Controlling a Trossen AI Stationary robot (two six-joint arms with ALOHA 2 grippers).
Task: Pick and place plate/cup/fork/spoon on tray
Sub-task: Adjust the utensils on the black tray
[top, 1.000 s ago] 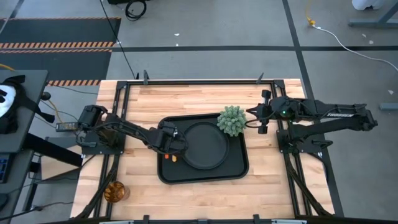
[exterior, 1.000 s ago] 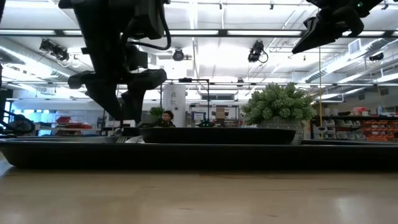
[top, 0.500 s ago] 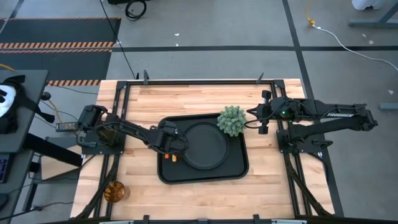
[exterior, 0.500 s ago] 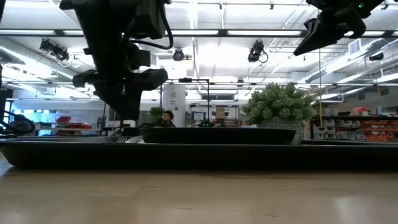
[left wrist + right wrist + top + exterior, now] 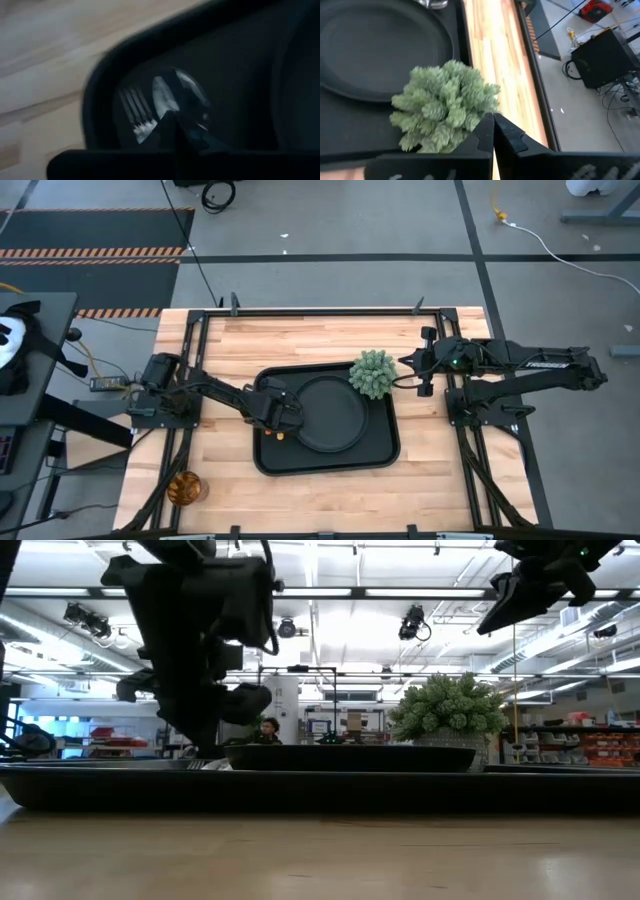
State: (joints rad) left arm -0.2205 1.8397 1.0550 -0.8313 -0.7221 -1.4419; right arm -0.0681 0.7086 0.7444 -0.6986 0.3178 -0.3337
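Observation:
The black tray [image 5: 325,468] lies mid-table with the round black plate [image 5: 330,415] on it. Left of the plate, the fork [image 5: 134,112] and the spoon [image 5: 182,97] lie side by side on the tray floor. Their orange handles [image 5: 275,434] stick out toward the near edge. My left gripper [image 5: 287,416] is shut and low over them, its tips [image 5: 171,120] just short of the spoon's bowl, with nothing between the fingers. The amber cup [image 5: 184,487] stands on the table's near left corner. My right gripper [image 5: 424,375] hangs shut, right of the tray. My left gripper has its shut fingertips right by the spoon and fork. I cannot tell whether they touch either one, because the gripper's own body hides the spot.
A green potted plant [image 5: 372,373] stands on the tray's far right corner, close to my right gripper. Bare wood lies in front of the tray and along the far edge.
My left gripper has shut from half open, staying low over the fork and spoon and shifting slightly toward the plate. The fork and spoon lie where they were on the tray.

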